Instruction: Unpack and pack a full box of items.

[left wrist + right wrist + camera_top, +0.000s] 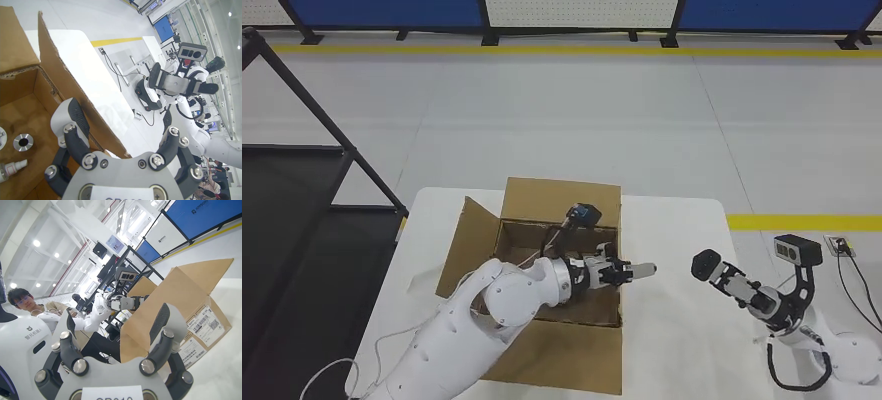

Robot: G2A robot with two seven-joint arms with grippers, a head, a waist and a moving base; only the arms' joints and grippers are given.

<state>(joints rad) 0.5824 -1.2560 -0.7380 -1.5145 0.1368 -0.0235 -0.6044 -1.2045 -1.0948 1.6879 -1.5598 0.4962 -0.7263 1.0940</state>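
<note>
Cardboard box (562,200) stands open on the white table (682,330). We see the left gripper (121,113) wide and empty over its right wall. The right gripper (117,313) is likewise wide, well apart.

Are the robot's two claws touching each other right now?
Apart. The top view shows bare table between the left gripper, at the edge of the box, and the right gripper farther out.

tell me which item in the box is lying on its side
The small bottle with the white nozzle: it lies flat on the cardboard box floor, while the metal ring beside it sits with its hole facing up.
</note>
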